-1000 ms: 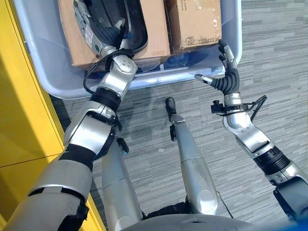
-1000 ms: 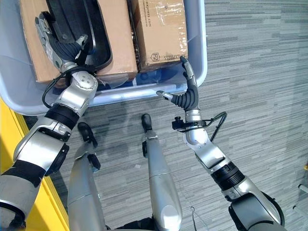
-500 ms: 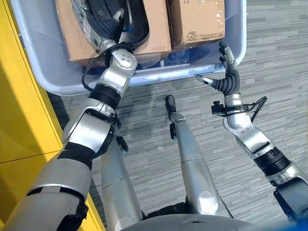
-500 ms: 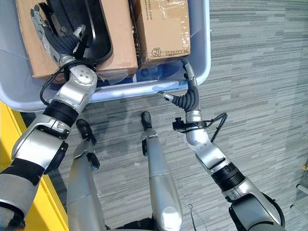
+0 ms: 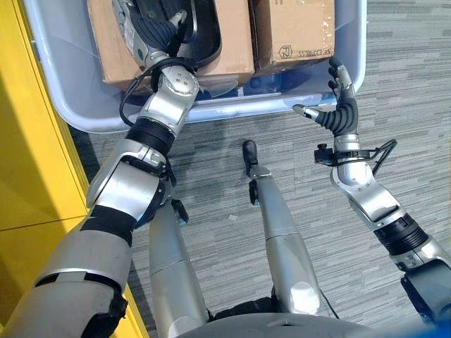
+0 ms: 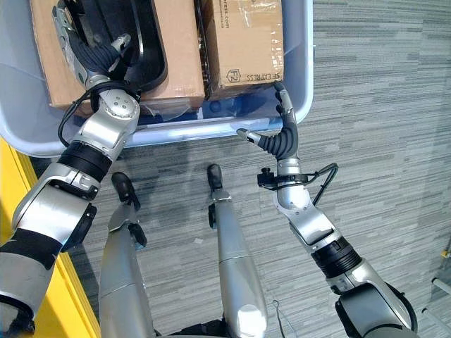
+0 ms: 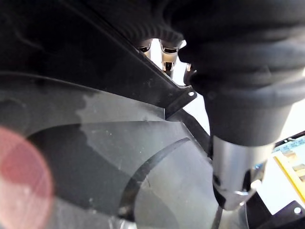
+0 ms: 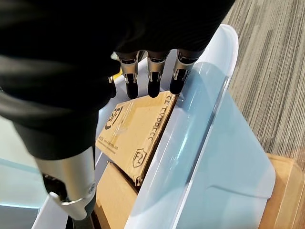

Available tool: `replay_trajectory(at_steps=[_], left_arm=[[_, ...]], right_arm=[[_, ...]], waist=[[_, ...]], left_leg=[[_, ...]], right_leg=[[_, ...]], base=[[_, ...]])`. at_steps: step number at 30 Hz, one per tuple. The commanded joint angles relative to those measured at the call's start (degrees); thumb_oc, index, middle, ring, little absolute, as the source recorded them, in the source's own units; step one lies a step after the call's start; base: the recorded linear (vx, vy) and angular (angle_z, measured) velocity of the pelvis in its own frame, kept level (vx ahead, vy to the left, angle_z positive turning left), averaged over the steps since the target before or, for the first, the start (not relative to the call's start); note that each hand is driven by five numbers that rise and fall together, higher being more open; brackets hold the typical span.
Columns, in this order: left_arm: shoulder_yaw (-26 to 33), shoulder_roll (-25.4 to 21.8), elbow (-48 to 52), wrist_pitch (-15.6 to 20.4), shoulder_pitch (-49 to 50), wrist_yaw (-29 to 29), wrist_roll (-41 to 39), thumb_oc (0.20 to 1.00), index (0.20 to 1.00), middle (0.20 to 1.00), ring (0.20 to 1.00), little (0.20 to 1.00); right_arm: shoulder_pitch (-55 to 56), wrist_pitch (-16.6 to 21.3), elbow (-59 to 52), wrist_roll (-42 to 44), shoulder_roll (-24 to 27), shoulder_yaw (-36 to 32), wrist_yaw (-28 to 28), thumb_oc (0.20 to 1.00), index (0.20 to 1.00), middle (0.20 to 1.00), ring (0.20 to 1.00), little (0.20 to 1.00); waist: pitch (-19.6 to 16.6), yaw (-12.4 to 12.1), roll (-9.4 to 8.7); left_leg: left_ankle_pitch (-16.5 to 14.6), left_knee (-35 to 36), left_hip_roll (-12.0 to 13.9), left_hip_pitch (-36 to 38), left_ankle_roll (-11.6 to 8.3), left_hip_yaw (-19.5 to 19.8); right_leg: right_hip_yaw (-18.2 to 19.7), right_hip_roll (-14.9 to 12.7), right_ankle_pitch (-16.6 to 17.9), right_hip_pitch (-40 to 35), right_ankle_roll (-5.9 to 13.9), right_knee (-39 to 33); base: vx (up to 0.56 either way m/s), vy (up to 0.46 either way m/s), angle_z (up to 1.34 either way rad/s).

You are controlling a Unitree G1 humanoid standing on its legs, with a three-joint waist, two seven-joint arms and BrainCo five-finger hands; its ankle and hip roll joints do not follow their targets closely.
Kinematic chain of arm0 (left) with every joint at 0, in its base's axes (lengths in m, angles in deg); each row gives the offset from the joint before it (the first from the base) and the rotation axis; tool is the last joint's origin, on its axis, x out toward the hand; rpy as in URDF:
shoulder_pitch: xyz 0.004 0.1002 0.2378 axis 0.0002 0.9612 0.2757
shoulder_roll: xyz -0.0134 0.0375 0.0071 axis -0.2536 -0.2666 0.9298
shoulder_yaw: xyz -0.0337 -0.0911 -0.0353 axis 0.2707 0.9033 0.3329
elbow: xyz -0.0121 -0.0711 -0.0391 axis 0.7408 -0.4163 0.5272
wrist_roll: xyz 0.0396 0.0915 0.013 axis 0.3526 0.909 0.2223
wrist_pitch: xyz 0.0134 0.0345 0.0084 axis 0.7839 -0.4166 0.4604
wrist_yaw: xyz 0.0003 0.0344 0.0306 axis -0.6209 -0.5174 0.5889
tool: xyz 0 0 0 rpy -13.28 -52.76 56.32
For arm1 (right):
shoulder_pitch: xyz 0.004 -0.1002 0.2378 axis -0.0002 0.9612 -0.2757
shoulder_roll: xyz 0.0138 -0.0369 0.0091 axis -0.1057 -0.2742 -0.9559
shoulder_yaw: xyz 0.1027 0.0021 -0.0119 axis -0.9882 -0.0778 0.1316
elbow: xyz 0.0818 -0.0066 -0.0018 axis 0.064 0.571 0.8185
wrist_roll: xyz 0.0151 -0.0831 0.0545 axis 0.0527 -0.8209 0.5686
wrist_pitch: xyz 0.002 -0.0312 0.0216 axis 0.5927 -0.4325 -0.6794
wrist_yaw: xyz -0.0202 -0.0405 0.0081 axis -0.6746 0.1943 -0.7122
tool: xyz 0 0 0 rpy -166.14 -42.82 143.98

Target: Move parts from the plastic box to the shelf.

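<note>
A translucent blue-grey plastic box (image 5: pixel 84 116) stands on the floor ahead. Two cardboard boxes (image 5: pixel 236 49) (image 5: pixel 292 28) lie in it. A black moulded plastic part (image 5: pixel 204 35) rests on the left carton. My left hand (image 5: pixel 151 32) is inside the box, on this black part. In the left wrist view the part's rim (image 7: pixel 157 90) runs across just past the hand. My right hand (image 5: pixel 342 105) hangs open outside the box, by its front right corner. Its fingers (image 8: pixel 150 81) point forward and slightly down toward the wall.
A yellow panel (image 5: pixel 28 162) runs down the left side, close to my left arm. Grey striped carpet (image 5: pixel 409 84) lies open to the right of the box and in front of it.
The camera has shifted a little, so the box sits slightly further right. My left hand has reached slightly further over the black part. The right hand keeps its place by the corner.
</note>
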State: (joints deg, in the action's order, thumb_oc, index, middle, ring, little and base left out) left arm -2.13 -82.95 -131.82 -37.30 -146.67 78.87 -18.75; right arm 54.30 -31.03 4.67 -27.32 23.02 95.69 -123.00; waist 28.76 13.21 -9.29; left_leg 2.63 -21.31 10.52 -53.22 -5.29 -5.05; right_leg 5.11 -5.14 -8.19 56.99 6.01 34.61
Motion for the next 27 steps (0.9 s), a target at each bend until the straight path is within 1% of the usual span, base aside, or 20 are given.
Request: replay_trajectory(at_steps=[1,4,5,6,8,9,10,11,12,13,14,21,22,23,24,25,27], left_arm=[[-1.6,7.1,-9.6,-4.8,4.8,-17.7,-9.4,1.0,1.0,1.0,1.0,1.0],[-1.5,7.4,-9.2,-4.2,5.1,-18.9,-11.1,1.0,1.0,1.0,1.0,1.0],[-1.4,7.6,-8.8,-3.2,5.5,-19.5,-11.0,1.0,1.0,1.0,1.0,1.0],[-1.4,7.7,-8.7,-3.4,5.5,-19.6,-10.7,1.0,1.0,1.0,1.0,1.0],[-1.8,8.0,-8.4,-4.1,5.8,-19.7,-9.7,1.0,1.0,1.0,1.0,1.0],[-1.9,8.1,-8.3,-5.0,5.9,-20.5,-11.5,1.0,1.0,1.0,1.0,1.0],[-1.9,8.0,-8.3,-5.1,5.9,-20.7,-11.7,1.0,1.0,1.0,1.0,1.0],[-1.7,8.1,-8.9,-7.0,5.9,-20.9,-12.2,1.0,1.0,1.0,1.0,1.0],[-1.7,8.2,-9.1,-7.2,5.9,-21.0,-12.0,1.0,1.0,1.0,1.0,1.0],[-1.9,8.4,-9.9,-9.1,6.1,-21.2,-12.1,1.0,1.0,1.0,1.0,1.0],[-1.8,8.4,-10.2,-10.2,6.2,-20.8,-12.2,1.0,1.0,1.0,1.0,1.0],[-1.8,8.0,-13.2,-10.3,6.5,-22.8,-11.5,1.0,1.0,1.0,1.0,1.0],[-1.9,8.0,-13.3,-10.4,6.6,-22.9,-11.7,0.896,0.896,0.896,0.896,0.896],[-1.9,8.1,-13.3,-10.5,6.7,-23.0,-12.1,0.438,0.438,0.438,0.438,0.438],[-1.9,8.2,-13.5,-10.7,6.9,-22.9,-11.8,0.2,0.2,0.2,0.2,0.2],[-1.8,8.3,-13.4,-11.2,6.9,-21.7,-11.3,0.2,0.2,0.2,0.2,0.2],[-1.5,8.1,-13.6,-10.9,6.9,-19.6,-11.5,0.2,0.2,0.2,0.2,0.2]], right_arm=[[-2.1,0.6,-3.1,0.8,3.1,-2.9,0.4,1.0,1.0,1.0,1.0,1.0],[-2.0,0.5,-3.3,0.9,3.4,-3.1,0.8,1.0,1.0,1.0,1.0,1.0],[-1.9,0.5,-3.3,0.8,3.5,-3.3,1.0,1.0,1.0,1.0,1.0,1.0],[-1.9,0.4,-3.3,0.8,3.5,-3.3,1.1,1.0,1.0,1.0,1.0,1.0],[-2.0,0.4,-3.3,0.8,3.5,-3.3,1.0,1.0,1.0,1.0,1.0,1.0],[-2.0,0.3,-3.4,1.0,3.7,-3.3,1.0,1.0,1.0,1.0,1.0,1.0],[-2.0,0.2,-3.4,1.0,3.8,-3.3,1.1,1.0,1.0,1.0,1.0,1.0],[-2.0,0.1,-3.4,1.1,3.8,-3.3,1.3,1.0,1.0,1.0,1.0,1.0],[-2.0,0.1,-3.4,1.1,3.8,-3.3,1.3,1.0,1.0,1.0,1.0,1.0],[-2.0,0.1,-3.5,1.2,4.0,-3.4,1.5,1.0,1.0,1.0,1.0,1.0],[-2.0,0.1,-3.5,1.2,4.0,-3.3,1.6,1.0,1.0,1.0,1.0,1.0],[-2.1,-0.3,-4.6,1.7,4.7,-3.1,1.4,1.0,1.0,1.0,1.0,1.0],[-2.1,-0.2,-4.6,1.7,4.8,-3.2,1.3,1.0,1.0,1.0,1.0,1.0],[-2.1,0.0,-4.6,1.7,4.9,-3.2,1.2,1.0,1.0,1.0,1.0,1.0],[-2.0,-0.1,-4.9,1.3,5.0,-3.4,1.2,1.0,1.0,1.0,1.0,1.0],[-2.1,-0.3,-5.0,1.2,5.1,-3.5,1.0,1.0,1.0,1.0,1.0,1.0],[-2.2,-0.6,-5.1,1.3,5.2,-3.6,0.1,1.0,1.0,1.0,1.0,1.0]], waist=[[1.0,3.8,1.26],[1.0,3.9,1.57],[1.0,4.0,1.74],[1.0,4.0,1.77],[1.0,4.0,1.86],[1.0,4.0,1.93],[1.0,4.0,1.95],[1.0,4.1,2.06],[1.0,4.1,2.1],[1.0,4.2,2.22],[1.0,4.2,2.29],[1.0,4.7,2.33],[1.0,4.7,2.36],[1.0,4.7,2.41],[1.0,4.8,2.53],[1.0,4.8,2.59],[1.0,4.7,2.56]], left_leg=[[-7.0,-3.7,-4.7,1.4,2.9,-5.6],[-6.9,-3.6,-4.9,1.6,2.86,-5.7],[-7.0,-3.5,-5.0,1.6,2.88,-5.8],[-7.0,-3.5,-5.0,1.6,2.88,-5.8],[-6.9,-3.5,-5.0,1.5,2.85,-5.8],[-6.9,-3.6,-5.1,1.4,2.87,-5.8],[-6.9,-3.6,-5.1,1.4,2.87,-5.8],[-6.9,-3.5,-5.2,1.4,2.91,-5.9],[-6.9,-3.5,-5.2,1.4,2.92,-5.9],[-6.8,-3.5,-5.2,1.5,2.92,-6.0],[-6.8,-3.4,-5.3,1.5,2.89,-6.0],[-6.7,-3.0,-5.1,1.9,2.82,-6.5],[-6.7,-3.0,-5.1,1.9,2.82,-6.5],[-6.7,-3.1,-5.1,1.8,2.82,-6.5],[-6.8,-3.3,-5.2,1.7,2.84,-6.5],[-6.8,-3.4,-5.1,1.6,2.83,-6.5],[-6.8,-3.3,-5.1,1.7,2.84,-6.5]], right_leg=[[-2.3,7.8,-2.9,-1.1,-4.19,2.0],[-2.1,7.8,-3.0,-1.1,-4.27,2.0],[-1.9,7.9,-3.1,-1.1,-4.24,2.1],[-1.8,7.9,-3.1,-1.1,-4.24,2.1],[-1.8,7.8,-3.1,-1.0,-4.3,2.1],[-1.8,7.9,-3.1,-0.8,-4.32,2.1],[-1.8,7.9,-3.1,-0.8,-4.32,2.1],[-1.7,7.9,-3.2,-0.8,-4.3,2.1],[-1.7,7.8,-3.2,-0.7,-4.31,2.1],[-1.7,7.8,-3.2,-0.7,-4.35,2.2],[-1.6,7.8,-3.2,-0.7,-4.35,2.2],[-1.6,7.8,-3.4,-0.8,-4.43,2.2],[-1.6,7.8,-3.4,-0.7,-4.45,2.2],[-1.6,7.8,-3.4,-0.6,-4.48,2.2],[-1.5,7.9,-3.5,-0.5,-4.5,2.4],[-1.5,7.8,-3.6,-0.5,-4.54,2.5],[-1.5,7.9,-3.6,-0.6,-4.6,2.3]], base=[[0.0,0.0,0.0],[0.0,0.0,0.0],[0.0,0.0,0.0],[0.0,0.0,0.0],[0.0,0.0,0.0],[0.0,0.0,0.0],[0.0,0.0,0.0],[0.0,0.0,0.0],[0.0,0.0,0.0],[0.0,0.0,0.0],[0.0,0.0,0.0],[0.0,0.0,0.0],[0.0,0.0,0.0],[0.0,0.0,0.0],[0.0,0.0,0.0],[0.0,0.0,0.0],[0.0,0.0,0.0]])
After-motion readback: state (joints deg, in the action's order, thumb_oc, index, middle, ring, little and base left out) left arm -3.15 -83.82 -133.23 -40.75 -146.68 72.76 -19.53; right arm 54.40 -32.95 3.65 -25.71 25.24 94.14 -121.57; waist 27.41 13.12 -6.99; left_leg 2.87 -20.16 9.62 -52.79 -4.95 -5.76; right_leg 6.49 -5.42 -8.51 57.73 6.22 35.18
